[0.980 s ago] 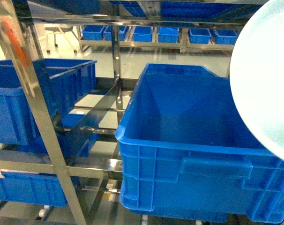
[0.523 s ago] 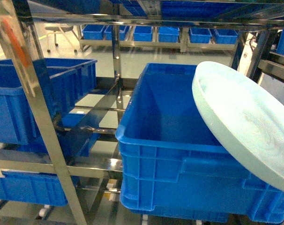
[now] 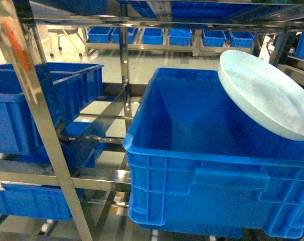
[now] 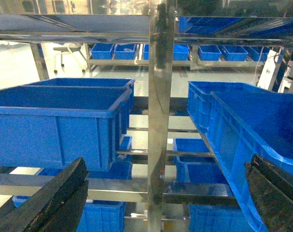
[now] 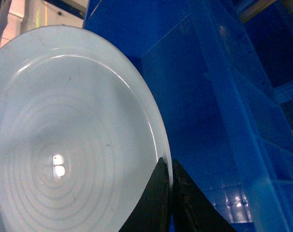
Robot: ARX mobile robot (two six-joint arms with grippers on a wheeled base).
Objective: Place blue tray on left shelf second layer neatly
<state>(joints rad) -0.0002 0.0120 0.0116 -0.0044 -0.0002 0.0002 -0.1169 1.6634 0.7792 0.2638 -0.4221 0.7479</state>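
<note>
The blue tray [image 3: 265, 93] is a pale round dish, tilted, hanging over the far right part of a big deep-blue crate [image 3: 207, 165]. In the right wrist view my right gripper [image 5: 168, 162] is shut on the blue tray [image 5: 74, 140], pinching its rim, with the crate's inner wall behind it. The steel shelf [image 3: 41, 125] has rail tiers [image 3: 99, 116] carrying crates; which tier is the second layer I cannot tell. My left gripper [image 4: 168, 162] is open, holding nothing, facing a shelf post [image 4: 160, 96].
A second deep-blue crate [image 3: 36, 100] sits on the left of the same tier, and more crates [image 3: 31, 201] sit below. A top tier rail [image 3: 142, 20] runs overhead. Behind stand a low rack of small blue bins [image 3: 167, 36] and a stool [image 3: 59, 32].
The tray has swung away from the camera, from filling the right edge to a smaller tilted disc over the crate's far right side. The shelf and crates have not moved.
</note>
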